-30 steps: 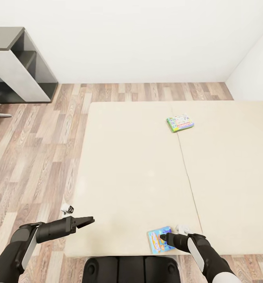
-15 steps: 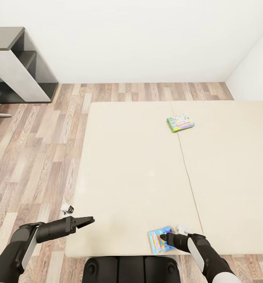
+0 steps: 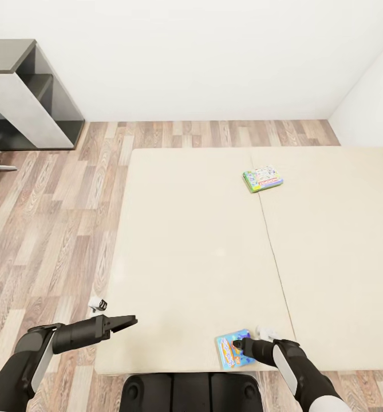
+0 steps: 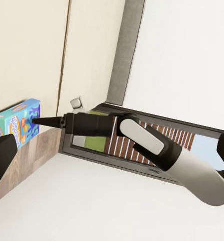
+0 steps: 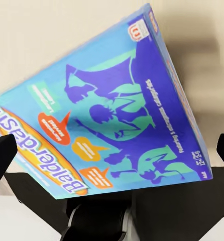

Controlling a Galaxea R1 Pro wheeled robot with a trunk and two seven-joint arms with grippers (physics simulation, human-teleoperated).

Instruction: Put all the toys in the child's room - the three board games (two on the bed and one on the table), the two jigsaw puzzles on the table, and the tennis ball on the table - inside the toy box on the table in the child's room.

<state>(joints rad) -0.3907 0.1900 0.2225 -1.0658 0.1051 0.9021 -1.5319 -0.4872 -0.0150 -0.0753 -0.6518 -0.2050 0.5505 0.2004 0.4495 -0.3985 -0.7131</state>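
So the right gripper (image 3: 237, 344) is down on the light blue board game (image 3: 230, 349), which lies flat at the bed's (image 3: 191, 252) near edge. In the right wrist view the fingers (image 5: 2, 155) are spread wide on either side of the box (image 5: 99, 118), not clamped on it. The second board game (image 3: 263, 178), the green-edged one, sits up near the bed's far edge, right by the mattress seam. The left gripper (image 3: 128, 321) hangs over the bed's near-left corner holding nothing, and I can't tell how its fingers stand. A dark grey desk (image 3: 25, 94) stands by the far wall
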